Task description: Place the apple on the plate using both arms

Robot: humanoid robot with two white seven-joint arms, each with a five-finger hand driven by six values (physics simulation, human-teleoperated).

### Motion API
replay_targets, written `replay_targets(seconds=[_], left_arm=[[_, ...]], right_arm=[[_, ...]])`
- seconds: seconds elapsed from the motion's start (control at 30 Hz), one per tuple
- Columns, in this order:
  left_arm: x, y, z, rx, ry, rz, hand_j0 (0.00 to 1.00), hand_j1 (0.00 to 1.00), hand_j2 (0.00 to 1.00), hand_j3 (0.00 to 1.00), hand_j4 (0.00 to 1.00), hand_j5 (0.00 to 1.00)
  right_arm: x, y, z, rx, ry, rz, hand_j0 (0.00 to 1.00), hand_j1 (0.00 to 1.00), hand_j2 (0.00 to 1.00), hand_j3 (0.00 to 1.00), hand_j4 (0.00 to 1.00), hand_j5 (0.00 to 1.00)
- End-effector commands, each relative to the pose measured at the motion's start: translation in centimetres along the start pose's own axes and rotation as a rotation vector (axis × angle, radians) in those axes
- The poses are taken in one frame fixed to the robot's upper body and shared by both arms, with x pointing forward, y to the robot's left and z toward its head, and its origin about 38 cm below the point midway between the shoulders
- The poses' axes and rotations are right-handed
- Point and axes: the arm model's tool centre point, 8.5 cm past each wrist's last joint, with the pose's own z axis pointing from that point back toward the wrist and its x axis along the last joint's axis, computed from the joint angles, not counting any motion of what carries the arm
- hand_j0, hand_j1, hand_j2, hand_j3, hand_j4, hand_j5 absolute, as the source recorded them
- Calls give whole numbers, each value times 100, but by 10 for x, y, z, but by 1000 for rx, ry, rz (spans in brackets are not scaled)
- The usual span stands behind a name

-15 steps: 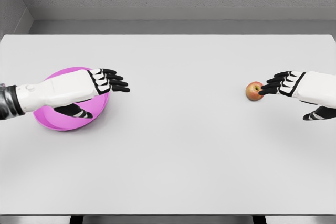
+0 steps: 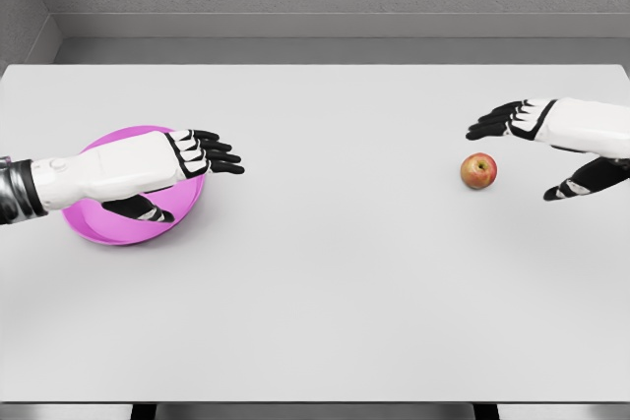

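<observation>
Head view: right hand [image 2: 536, 140] fingers [image 2: 489, 125] spread, holding nothing, thumb apart below, raised above and just right of apple [image 2: 478, 170]. Apple upright on table [image 2: 335, 282], right of centre, untouched. Left hand [image 2: 187, 164] fingers extended, relaxed, empty, over pink plate [image 2: 94, 228] at table's left, well apart from apple.

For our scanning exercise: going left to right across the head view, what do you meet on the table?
Round pink plate → left white robot hand → small red-yellow apple → right white robot hand.
</observation>
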Motion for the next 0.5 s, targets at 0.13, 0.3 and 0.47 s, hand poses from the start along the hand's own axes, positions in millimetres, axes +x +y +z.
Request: replay_targets(seconds=[0.13, 0.3, 0.47], left_arm=[[0, 1, 0, -2, 2, -7, 100, 100, 100, 100, 100, 100], [0, 1, 0, -1, 1, -6, 100, 100, 100, 100, 100, 100], [0, 0, 0, -2, 1, -5, 100, 100, 100, 100, 100, 100]], right_arm=[[1, 5, -27, -70, -116, -128, 100, 100, 100, 100, 100, 100], [-34, 10, -17, -98, -17, -172, 100, 100, 100, 100, 100, 100], [-48, 36, -30, -23, 23, -184, 100, 100, 100, 100, 100, 100]])
